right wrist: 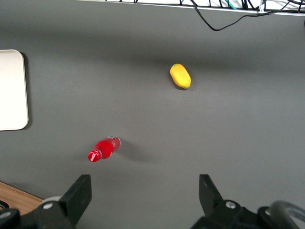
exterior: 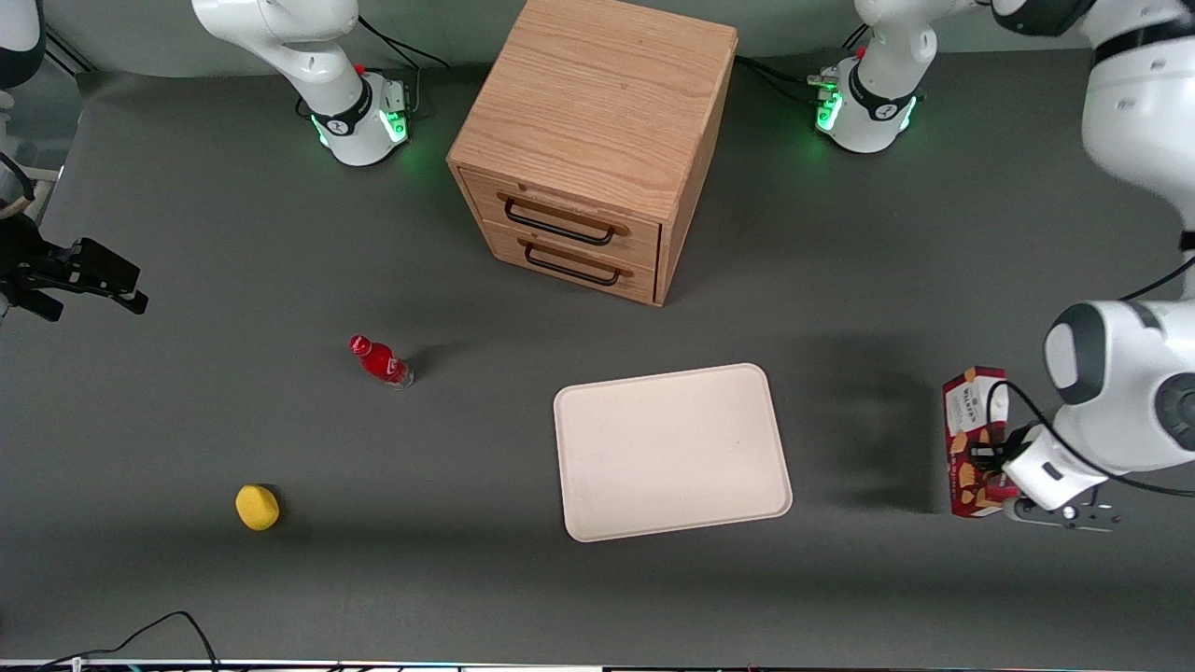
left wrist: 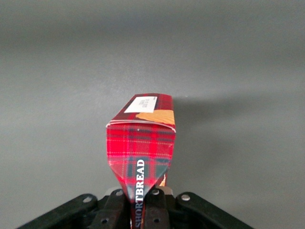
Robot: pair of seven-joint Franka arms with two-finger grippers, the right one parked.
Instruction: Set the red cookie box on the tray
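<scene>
On the dark grey table (exterior: 280, 233) there was one of each thing: one red cookie box (exterior: 971, 439), one tray (exterior: 672, 453), one wooden cabinet (exterior: 597, 140) with two drawers and two black handles, one small red bottle (exterior: 380, 361) and one yellow fruit (exterior: 257, 507).

The box stood at the working arm's end of the table, well apart from the tray, with bare table between them. It was seen from above, its white panel and biscuit pictures facing sideways, toward the tray. The gripper (exterior: 991, 457) was at the box, at the part nearer the front camera. In the wrist view the gripper (left wrist: 140, 198) had its two black fingers (left wrist: 114, 210) pressed close against the narrow end of the box (left wrist: 140, 143), so it was clamped on the carton, whose tartan side bowed inward where it was pinched. The word SHORTBREAD ran along that side.

The tray lay flat nearer the front camera than the cabinet, its surface plain. The bottle and the fruit lay toward the parked arm's end, the fruit nearer the front camera than the bottle.

The table was covered by a plain matt grey mat. Cables ran along its edge nearest the front camera.
</scene>
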